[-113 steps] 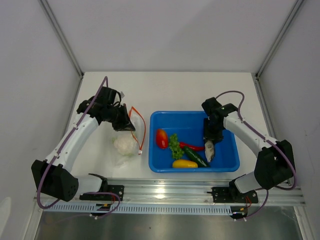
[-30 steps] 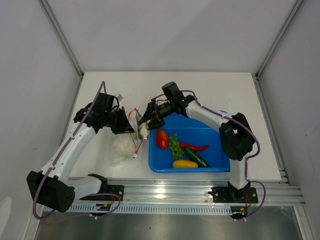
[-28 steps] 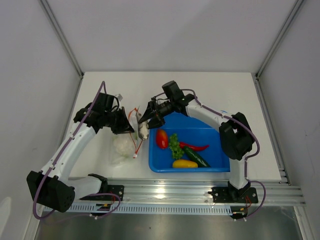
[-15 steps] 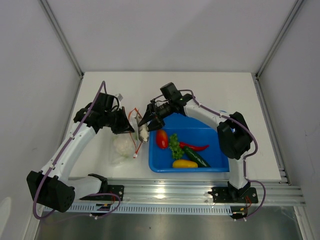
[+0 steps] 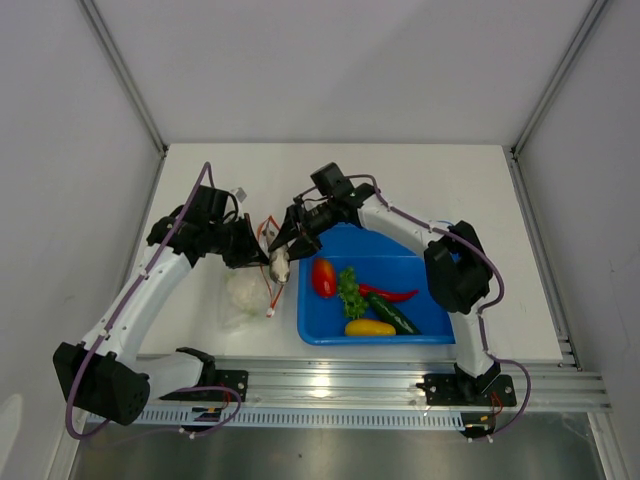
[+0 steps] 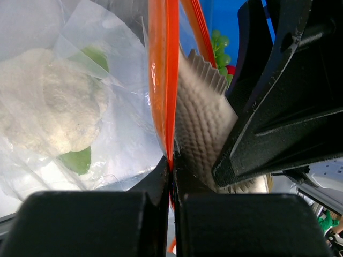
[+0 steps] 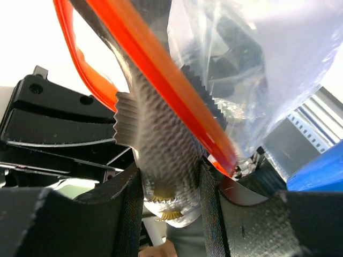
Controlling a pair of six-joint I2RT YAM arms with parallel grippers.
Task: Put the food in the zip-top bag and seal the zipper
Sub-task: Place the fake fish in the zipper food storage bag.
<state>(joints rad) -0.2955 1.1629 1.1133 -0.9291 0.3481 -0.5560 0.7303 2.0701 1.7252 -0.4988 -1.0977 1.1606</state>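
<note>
The left gripper (image 6: 171,179) has its two fingers (image 6: 86,225) clamped tight on the orange zipper (image 6: 163,80), pinching one lip of the clear bag (image 6: 107,59) at its mouth. From that pinch the strip runs straight away from the camera, and the crinkled plastic spreads to the left of it. Inside the plastic lies the white cauliflower (image 6: 48,115) with its small green leaves.

The right gripper (image 7: 169,201) grasps the grey fish (image 7: 155,155), its fingers (image 7: 80,225) half apart with the scaly body between them. The tail end points away from the wrist into the bag's mouth. One orange strip crosses in front of the fish and the other loops past on its far side, so the fish appears to sit between the two lips. From the left wrist the fish rests right against the pinched strip.

From above, the two grippers meet nose to nose just left of the blue tray (image 5: 445,275), with the fish hanging between them over the bag on the white table (image 5: 400,180). In the tray lie the tomato (image 5: 323,277), lettuce (image 5: 350,292), chili (image 5: 392,295), squash (image 5: 369,327) and cucumber (image 5: 393,316), close together along the near side.
</note>
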